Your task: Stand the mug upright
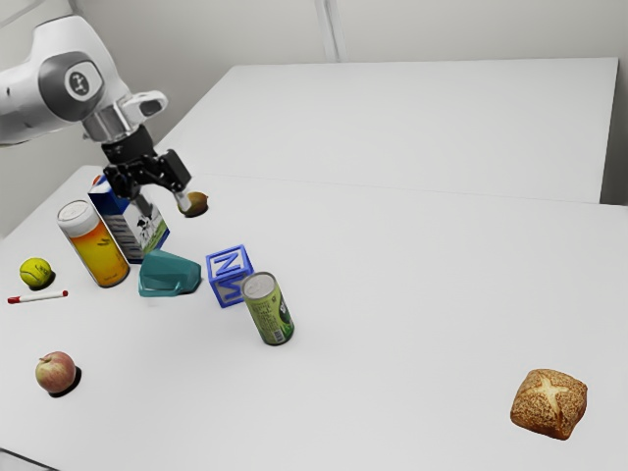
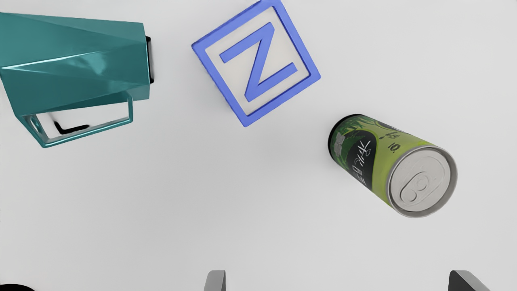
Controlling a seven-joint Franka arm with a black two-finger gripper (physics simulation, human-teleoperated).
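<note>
Mug (image 2: pixel 76 64) lies sideways; 1 can (image 2: pixel 375 157) stands closed nearby.

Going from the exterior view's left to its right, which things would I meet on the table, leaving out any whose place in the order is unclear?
Apple → orange bottle with a white lid → teal mug on its side → blue-framed letter block → green can → bread.

Solid teal on the mug (image 2: pixel 76 76) — bright blue framing and lettering over off-white on the block (image 2: pixel 258 64), light and dark green with black on the can (image 2: pixel 387 149), mottled brown on the bread (image 1: pixel 548 404) — blushed red on the apple (image 1: pixel 56 373).
</note>
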